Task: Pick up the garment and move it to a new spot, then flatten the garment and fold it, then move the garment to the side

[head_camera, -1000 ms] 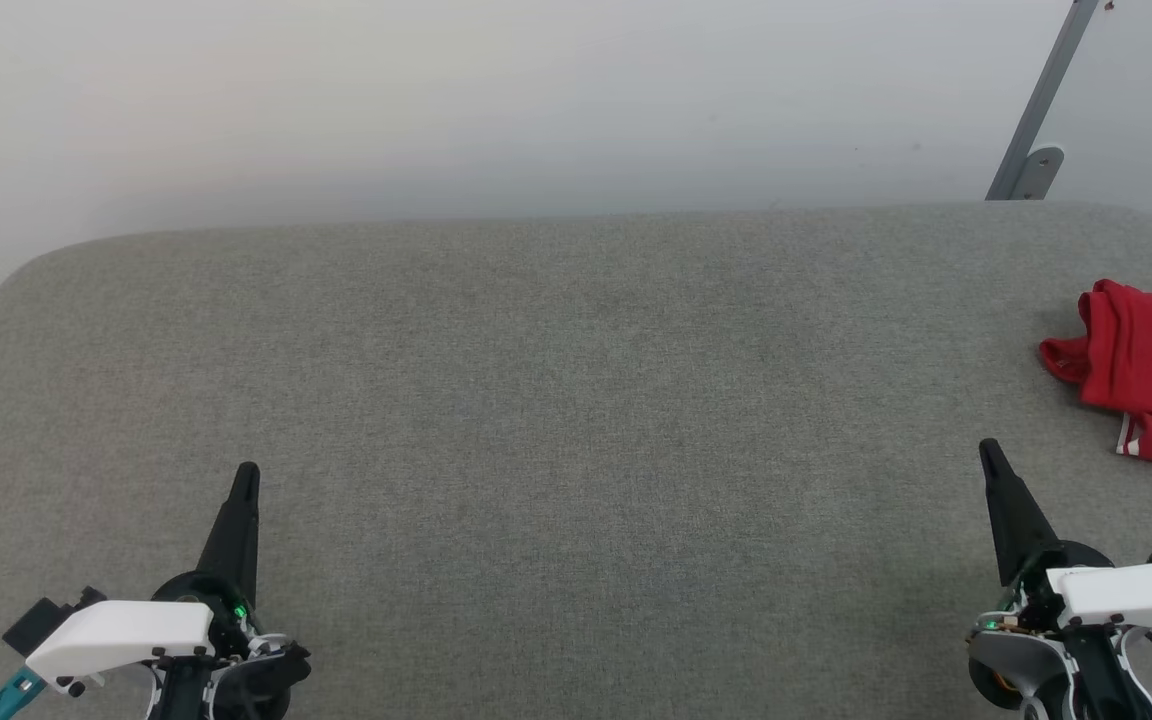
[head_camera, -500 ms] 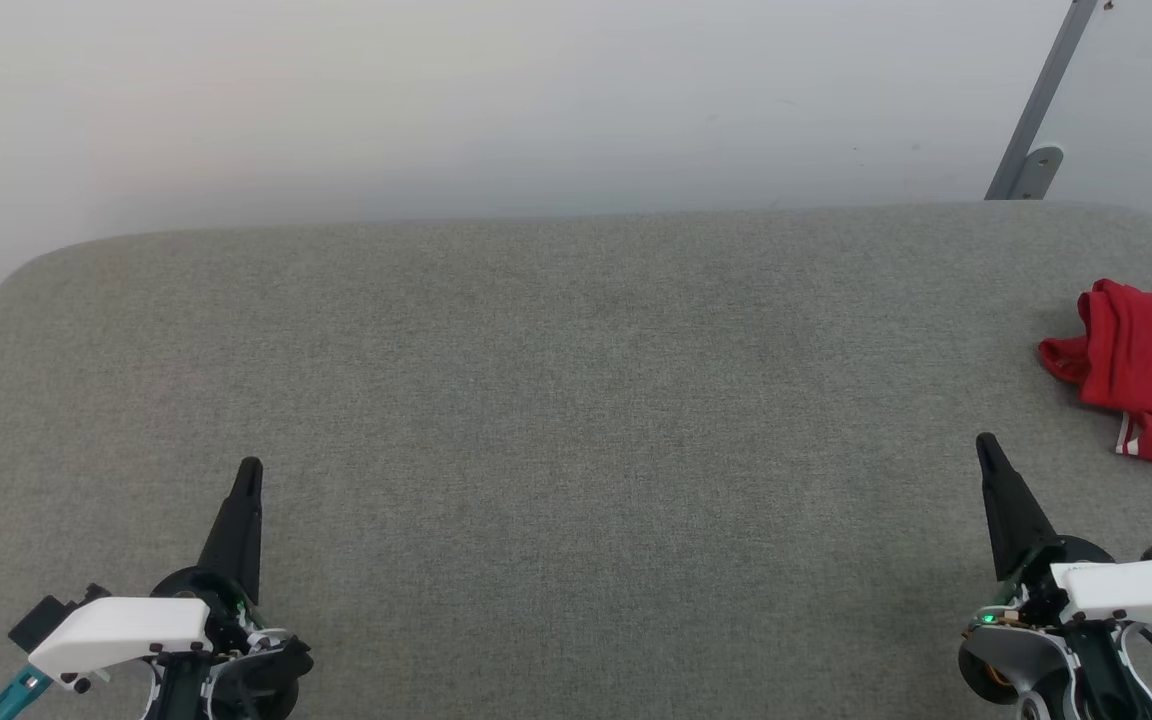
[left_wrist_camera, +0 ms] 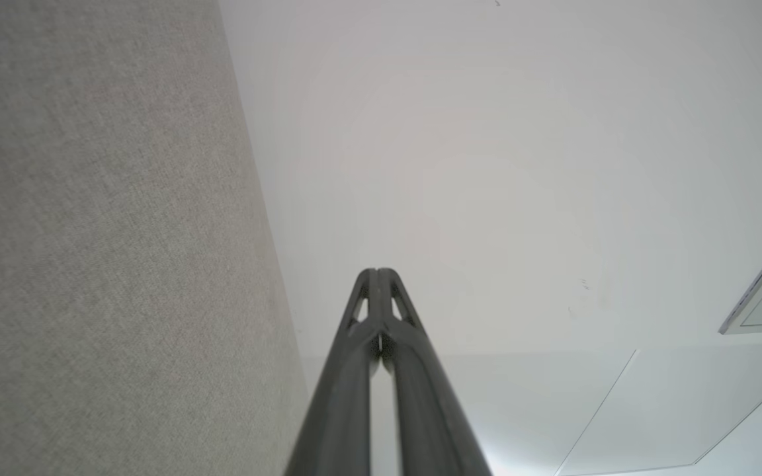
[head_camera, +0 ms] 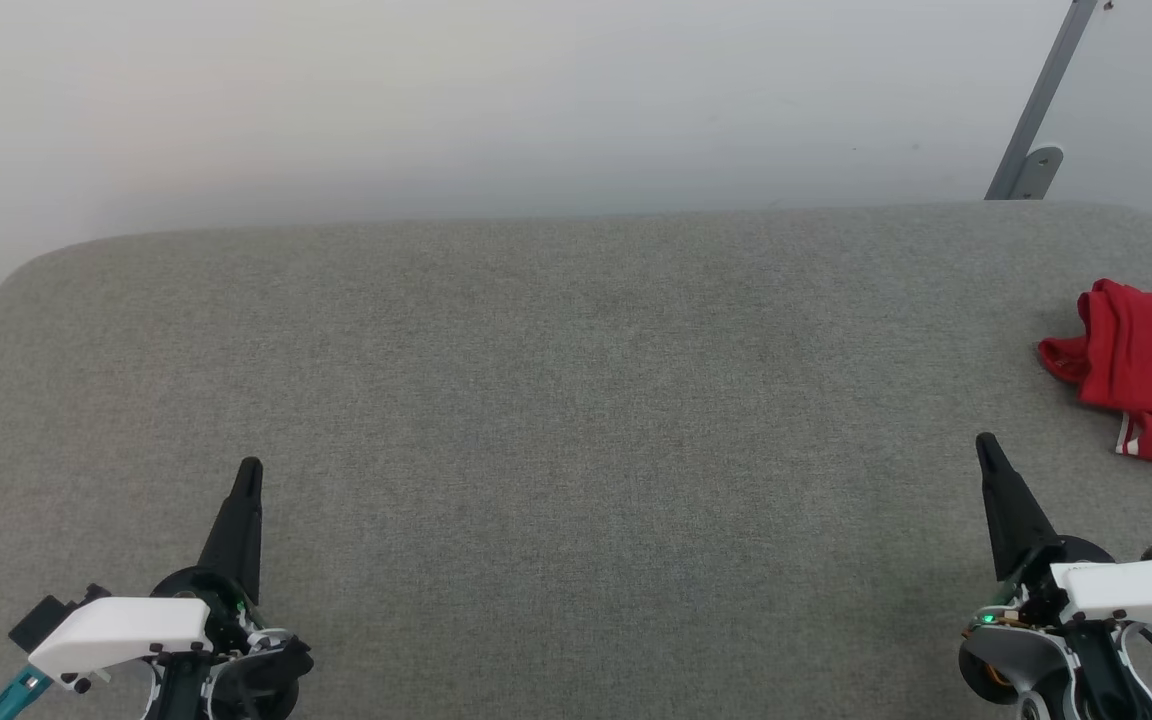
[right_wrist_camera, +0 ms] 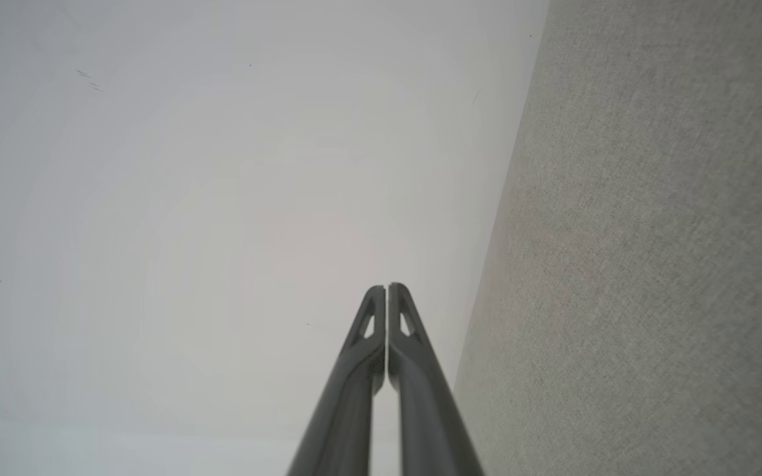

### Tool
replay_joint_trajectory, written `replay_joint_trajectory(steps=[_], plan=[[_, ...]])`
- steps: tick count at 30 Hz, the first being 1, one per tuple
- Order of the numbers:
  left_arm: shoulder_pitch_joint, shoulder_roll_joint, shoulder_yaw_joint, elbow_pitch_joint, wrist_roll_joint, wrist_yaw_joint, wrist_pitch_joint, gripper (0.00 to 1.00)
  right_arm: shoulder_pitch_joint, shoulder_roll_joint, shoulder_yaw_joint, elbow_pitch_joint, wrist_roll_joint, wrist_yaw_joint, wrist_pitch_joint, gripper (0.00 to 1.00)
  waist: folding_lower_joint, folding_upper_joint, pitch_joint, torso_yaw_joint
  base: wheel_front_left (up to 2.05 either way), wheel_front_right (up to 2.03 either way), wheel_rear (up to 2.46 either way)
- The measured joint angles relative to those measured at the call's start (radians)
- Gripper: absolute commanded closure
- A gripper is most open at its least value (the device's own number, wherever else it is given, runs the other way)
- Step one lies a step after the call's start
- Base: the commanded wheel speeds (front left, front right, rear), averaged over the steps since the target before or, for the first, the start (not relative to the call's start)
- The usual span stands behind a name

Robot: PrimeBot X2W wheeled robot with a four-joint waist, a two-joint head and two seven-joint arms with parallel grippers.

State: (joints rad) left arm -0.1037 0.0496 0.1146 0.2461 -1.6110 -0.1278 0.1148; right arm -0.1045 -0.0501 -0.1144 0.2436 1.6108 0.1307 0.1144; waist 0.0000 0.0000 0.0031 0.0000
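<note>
The garment (head_camera: 1148, 372) lies bunched at the far right of the grey table (head_camera: 576, 420), red with a bit of white and striped trim at its near edge; the picture's right edge cuts it off. My right gripper (head_camera: 986, 446) is shut and empty at the lower right, a short way left of and nearer than the garment. At the lower left my left gripper (head_camera: 250, 468) is shut too, far from the cloth. In the wrist views both grippers, left (left_wrist_camera: 378, 272) and right (right_wrist_camera: 386, 288), show their fingers pressed together, pointing past the table at the pale wall.
A pale wall (head_camera: 496, 110) rises behind the table's rounded far edge. A grey metal strut (head_camera: 1041, 110) slants up at the back right. The fabric surface stretches wide between the two grippers.
Both grippers crept up slightly in the head view in the first half second and then held still. The garment has not moved.
</note>
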Motion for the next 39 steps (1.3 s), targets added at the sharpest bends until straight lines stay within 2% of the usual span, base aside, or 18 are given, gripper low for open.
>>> replay_joint_trajectory(steps=[39], plan=[[0.000,0.000,0.000,0.000,0.000,0.000,0.001,1.00,0.000,0.000,0.000,0.000,0.000,0.000,0.000,1.00,0.0000,0.0000,0.000,0.000,0.00,0.00,0.00]])
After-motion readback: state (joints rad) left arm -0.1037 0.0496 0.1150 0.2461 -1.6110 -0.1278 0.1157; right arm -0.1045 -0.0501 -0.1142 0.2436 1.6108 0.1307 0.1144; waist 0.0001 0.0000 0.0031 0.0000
